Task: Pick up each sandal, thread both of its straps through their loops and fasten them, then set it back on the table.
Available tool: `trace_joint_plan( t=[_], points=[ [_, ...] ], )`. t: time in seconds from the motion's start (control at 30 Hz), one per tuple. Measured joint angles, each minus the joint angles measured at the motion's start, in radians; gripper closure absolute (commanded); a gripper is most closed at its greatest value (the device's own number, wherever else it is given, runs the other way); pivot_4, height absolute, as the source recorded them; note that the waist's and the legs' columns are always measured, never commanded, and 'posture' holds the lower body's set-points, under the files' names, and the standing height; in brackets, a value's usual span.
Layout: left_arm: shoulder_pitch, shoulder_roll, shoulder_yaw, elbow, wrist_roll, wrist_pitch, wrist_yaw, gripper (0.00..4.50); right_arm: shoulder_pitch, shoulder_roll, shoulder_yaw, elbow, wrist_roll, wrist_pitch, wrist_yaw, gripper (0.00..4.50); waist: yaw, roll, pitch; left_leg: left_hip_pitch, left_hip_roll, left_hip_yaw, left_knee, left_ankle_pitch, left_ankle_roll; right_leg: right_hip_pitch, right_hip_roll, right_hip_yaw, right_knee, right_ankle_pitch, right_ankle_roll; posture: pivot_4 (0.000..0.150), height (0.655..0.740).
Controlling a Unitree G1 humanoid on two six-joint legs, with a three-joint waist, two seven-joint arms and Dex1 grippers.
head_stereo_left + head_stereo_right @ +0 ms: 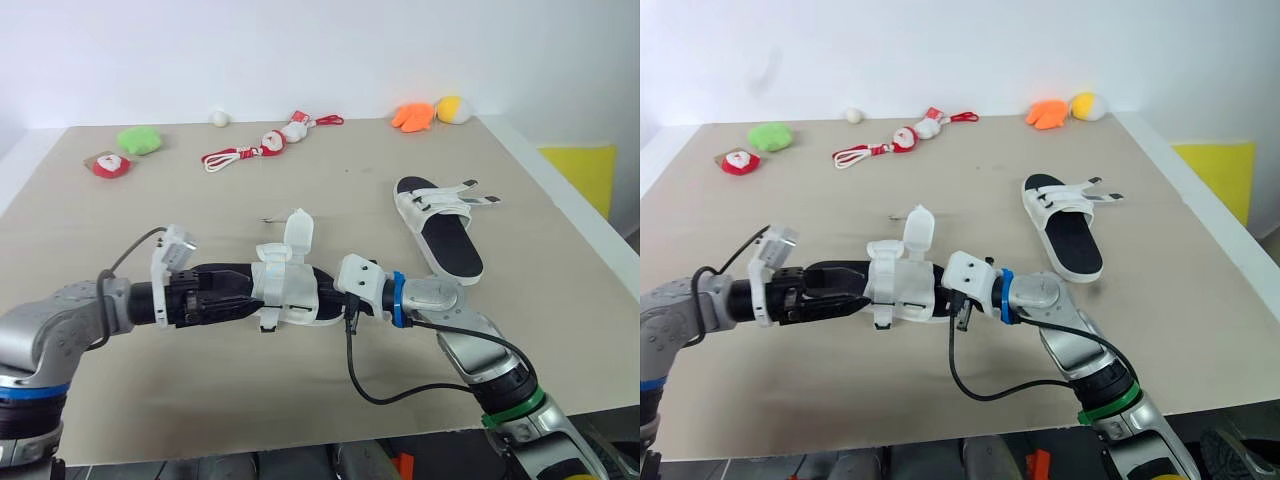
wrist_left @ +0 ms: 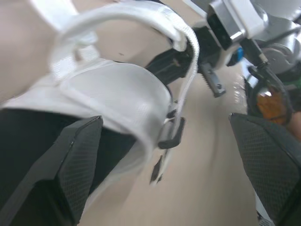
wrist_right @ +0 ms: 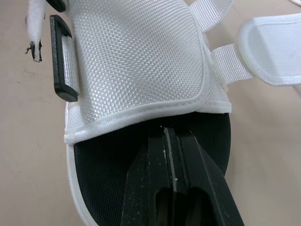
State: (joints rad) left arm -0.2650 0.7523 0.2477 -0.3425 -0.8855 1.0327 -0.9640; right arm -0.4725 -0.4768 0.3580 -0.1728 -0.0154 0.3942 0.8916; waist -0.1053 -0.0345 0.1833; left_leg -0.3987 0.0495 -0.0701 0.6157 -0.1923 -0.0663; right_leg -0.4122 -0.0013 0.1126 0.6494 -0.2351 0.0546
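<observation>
Over the front of the bench [image 1: 150,390], the white sandal [image 1: 290,285] sits between both tools. The right tool [image 3: 170,134] is closed, its tips just short of the upper, and the left tool [image 2: 164,122] gapes wide, the sandal resting against one finger. With nothing seeming to clamp it, it could slip off and pull its raised strap [image 1: 298,232] astray, while the second sandal [image 1: 440,235] lies farther right.

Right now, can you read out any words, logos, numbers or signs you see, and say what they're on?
None can be read.
The near sandal shows plain white webbing and a black buckle, no brand mark.
The second sandal on the table shows no print.
The red and white toys at the far edge are too small to tell.
</observation>
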Motion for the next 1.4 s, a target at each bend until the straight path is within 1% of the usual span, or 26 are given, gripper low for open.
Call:
trace_joint_plan(
  t=[0.03,0.1,0.13,0.17,0.23,0.33,0.4,0.53,0.7,0.83,0.9,1.07,1.13,1.17,1.2,1.23,1.37,1.4],
  points=[
    [0.001,0.0,0.002,-0.001,-0.001,0.0,0.001,0.05,0.0,0.0,0.0,0.0,0.0,0.0,0.0,4.5,0.0,0.0,0.0,0.0,0.0,0.0,0.0,0.0,0.0,0.0,0.0,0.0,0.0,0.0,0.0,0.15,0.74],
    [0.049,0.009,0.057,-0.046,-0.058,0.013,0.016,0.05,-0.003,0.0,0.002,0.002,0.0,-0.004,0.004,4.5,-0.001,0.0,0.0,0.0,0.001,0.001,0.0,-0.001,-0.001,0.0,0.0,0.0,0.0,0.0,-0.001,0.15,0.74],
    [0.094,0.037,0.065,-0.076,-0.067,0.023,0.006,0.05,-0.003,0.0,0.003,0.003,0.0,-0.006,0.007,4.5,-0.001,0.0,0.0,0.0,0.001,0.001,0.0,-0.002,-0.002,-0.001,0.0,0.0,0.0,-0.001,-0.001,0.15,0.74],
    [0.166,0.09,0.056,-0.099,-0.061,0.027,-0.021,0.05,-0.006,0.0,0.004,0.005,0.0,-0.009,0.012,4.5,-0.002,0.0,0.0,0.001,0.001,0.001,0.0,-0.002,-0.002,-0.001,0.0,0.0,0.0,-0.001,-0.002,0.15,0.74],
    [0.252,0.123,0.034,-0.104,-0.057,0.033,-0.049,0.05,-0.009,0.0,0.003,0.011,0.0,-0.013,0.018,4.5,-0.001,0.0,0.0,0.001,0.001,0.001,-0.001,-0.003,-0.002,-0.001,0.0,0.0,0.0,-0.002,-0.004,0.15,0.74],
    [0.272,0.125,0.005,-0.1,-0.047,0.021,-0.059,0.05,-0.011,0.002,0.002,0.016,-0.001,-0.014,0.018,4.5,0.0,-0.001,0.0,0.001,0.001,0.002,0.0,-0.003,-0.002,-0.002,0.0,0.0,0.0,-0.002,-0.004,0.15,0.74],
    [0.271,0.127,-0.028,-0.098,-0.012,-0.012,-0.059,0.05,-0.011,0.003,0.002,0.016,-0.001,-0.014,0.019,4.5,0.0,-0.001,0.0,0.001,0.001,0.002,0.0,-0.003,-0.002,-0.002,0.0,0.0,0.0,-0.002,-0.004,0.15,0.74],
    [0.241,0.072,-0.103,-0.067,0.049,-0.068,-0.021,0.05,-0.011,0.004,0.003,0.013,-0.001,-0.014,0.021,4.5,-0.001,-0.001,0.0,0.0,0.002,0.002,-0.001,-0.003,-0.003,-0.002,0.001,0.0,0.0,-0.002,-0.004,0.15,0.74],
    [0.177,-0.02,-0.182,-0.028,0.115,-0.128,0.038,0.05,-0.011,0.005,0.002,0.012,-0.001,-0.013,0.022,4.5,-0.001,-0.001,0.0,0.0,0.002,0.003,-0.001,-0.003,-0.003,-0.002,0.001,0.0,0.0,-0.002,-0.004,0.15,0.74],
    [0.163,-0.046,-0.208,-0.021,0.131,-0.143,0.048,0.05,-0.009,0.004,0.002,0.008,-0.001,-0.011,0.022,4.5,0.0,-0.001,0.0,0.0,0.002,0.003,-0.001,-0.004,-0.002,-0.002,0.002,0.0,0.0,-0.002,-0.004,0.15,0.74],
    [0.152,-0.068,-0.219,-0.021,0.131,-0.143,0.053,0.05,-0.009,0.004,0.002,0.008,-0.001,-0.01,0.021,4.5,0.0,-0.001,0.0,0.0,0.002,0.003,-0.001,-0.004,-0.002,-0.002,0.002,0.0,0.0,-0.002,-0.004,0.15,0.74],
    [0.14,-0.087,-0.224,-0.021,0.117,-0.13,0.062,0.05,-0.008,0.003,0.002,0.007,-0.002,-0.01,0.021,4.5,0.0,-0.001,0.0,0.0,0.002,0.003,-0.001,-0.004,-0.002,-0.002,0.002,0.0,0.0,-0.002,-0.004,0.15,0.74],
    [0.133,-0.101,-0.224,-0.021,0.1,-0.13,0.062,0.57,-0.008,0.004,0.002,0.007,-0.003,-0.01,0.021,4.5,0.0,-0.001,0.0,0.0,0.002,0.003,0.0,-0.004,-0.002,-0.001,0.002,0.0,0.0,-0.002,-0.004,0.15,0.74],
    [0.133,-0.101,-0.224,-0.021,0.1,-0.13,0.062,0.62,-0.008,0.004,0.002,0.007,-0.003,-0.01,0.021,4.5,0.0,-0.001,0.0,0.0,0.002,0.003,0.0,-0.004,-0.002,-0.001,0.002,0.0,0.0,-0.002,-0.004,0.15,0.74],
    [0.132,-0.1,-0.223,-0.022,0.098,-0.13,0.063,1.33,-0.008,0.004,0.002,0.007,-0.002,-0.01,0.021,4.5,0.0,0.0,0.0,0.0,0.002,0.003,0.0,-0.004,-0.002,-0.001,0.002,0.0,0.0,-0.002,-0.004,0.15,0.74],
    [0.133,-0.099,-0.223,-0.022,0.098,-0.13,0.064,1.65,-0.008,0.004,0.002,0.006,-0.002,-0.01,0.021,4.5,0.0,-0.001,0.0,0.0,0.002,0.002,0.0,-0.004,-0.002,-0.001,0.002,0.0,0.0,-0.002,-0.004,0.15,0.74],
    [0.134,-0.099,-0.223,-0.022,0.092,-0.129,0.072,3.65,-0.008,0.004,0.002,0.006,-0.003,-0.01,0.021,4.5,0.0,-0.001,0.0,0.0,0.002,0.002,0.0,-0.004,-0.002,-0.001,0.002,0.0,0.0,-0.002,-0.004,0.15,0.74],
    [0.135,-0.099,-0.223,-0.022,0.091,-0.128,0.075,4.04,-0.008,0.004,0.002,0.006,-0.003,-0.01,0.021,4.5,0.0,-0.001,0.0,0.0,0.002,0.002,0.0,-0.004,-0.002,-0.001,0.002,0.0,0.0,-0.002,-0.004,0.15,0.74]
  ],
)
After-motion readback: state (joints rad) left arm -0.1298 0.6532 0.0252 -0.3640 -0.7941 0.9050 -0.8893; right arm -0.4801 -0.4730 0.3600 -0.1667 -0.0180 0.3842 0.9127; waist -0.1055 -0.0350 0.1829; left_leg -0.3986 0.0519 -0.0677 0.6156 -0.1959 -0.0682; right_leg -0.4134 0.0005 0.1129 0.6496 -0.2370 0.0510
